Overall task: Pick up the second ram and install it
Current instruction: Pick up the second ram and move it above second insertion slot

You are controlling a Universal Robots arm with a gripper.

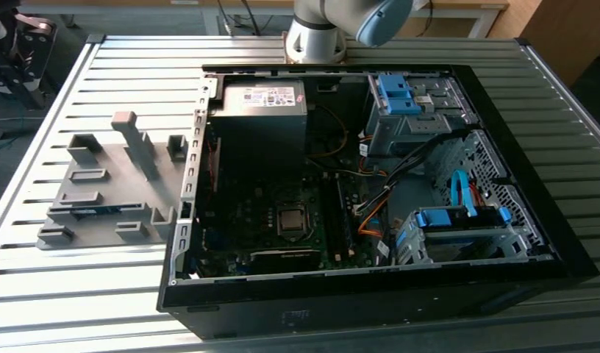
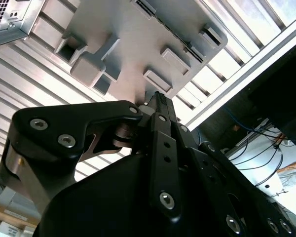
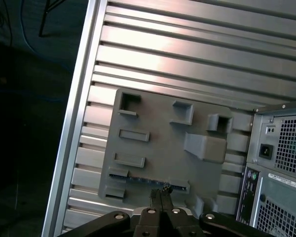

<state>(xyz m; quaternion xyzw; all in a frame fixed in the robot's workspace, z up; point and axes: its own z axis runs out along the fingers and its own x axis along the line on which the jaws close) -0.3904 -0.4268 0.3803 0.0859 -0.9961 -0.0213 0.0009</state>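
The gripper (image 3: 161, 189) is nearest in the first wrist view. Its two dark fingers (image 3: 155, 202) lie side by side with hardly a gap between them, and nothing is held between the tips. In the second wrist view the same narrow fingertip pair (image 2: 157, 98) points toward the grey moulded tray (image 2: 133, 44).

Just beyond the tips in the first wrist view lies the second ram (image 3: 153, 179). It is a long, thin, dark strip seated on edge in a slot along one side of the tray, and the tips line up with a part of it nearer its right-hand end. The gripper hangs above the stick and is not closed on it; the whole tray shows beyond the fingers.

The tray rests flat on the ribbed metal counter (image 3: 187, 44), beside the rear panel of the computer case (image 3: 281, 163).

In the exterior view the stick shows as a bluish sliver in the tray's slot on the exterior view's left. The tray sits just outside the wall of the open case, which lies on its side with the motherboard (image 1: 270, 213) exposed. Long black slots (image 1: 340, 213) run beside the processor socket (image 1: 292, 219), and the power supply (image 1: 261, 95) sits farther back. The arm's base (image 1: 315, 37) stands behind the case.
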